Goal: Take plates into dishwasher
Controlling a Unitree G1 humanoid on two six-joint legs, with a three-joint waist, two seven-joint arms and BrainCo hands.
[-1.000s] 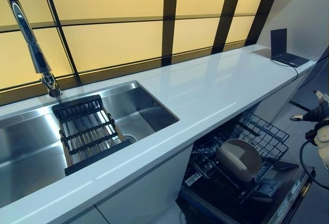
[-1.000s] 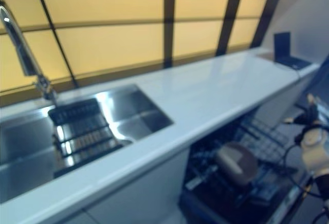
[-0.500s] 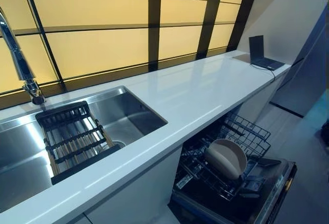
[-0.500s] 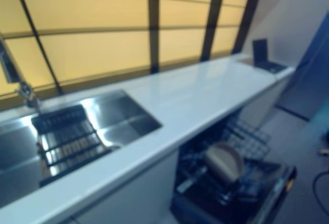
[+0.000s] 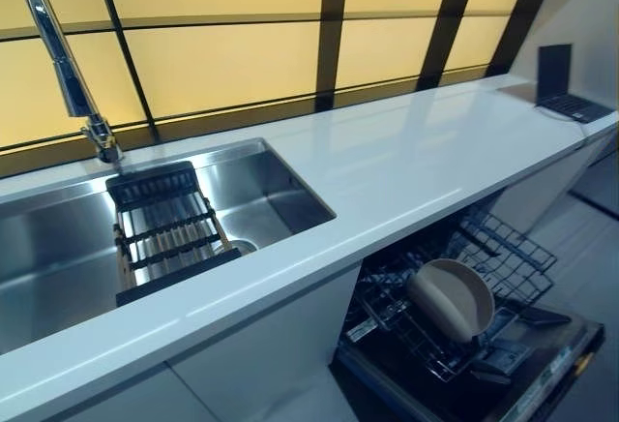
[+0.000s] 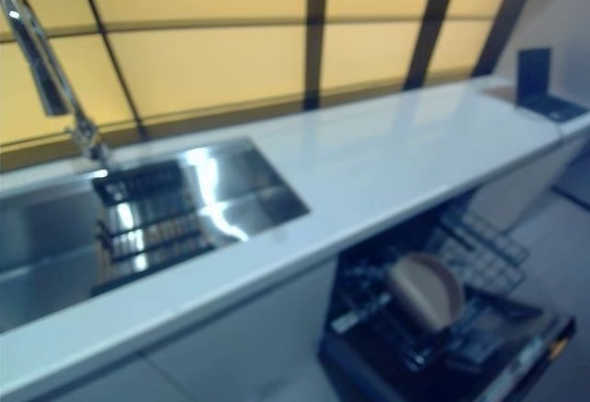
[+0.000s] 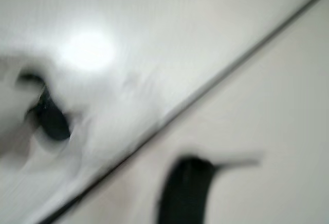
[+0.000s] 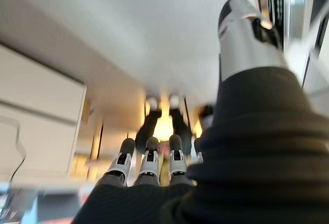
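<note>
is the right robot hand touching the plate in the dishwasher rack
Apart. The right wrist view shows the right robot hand with straight fingers holding nothing. The left eye view shows the plate standing alone in the dishwasher rack, no hand near it.

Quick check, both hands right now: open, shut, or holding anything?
Left hand: blurred in its wrist view, cannot be told.
Right hand: fingers straight, open, holding nothing.
</note>
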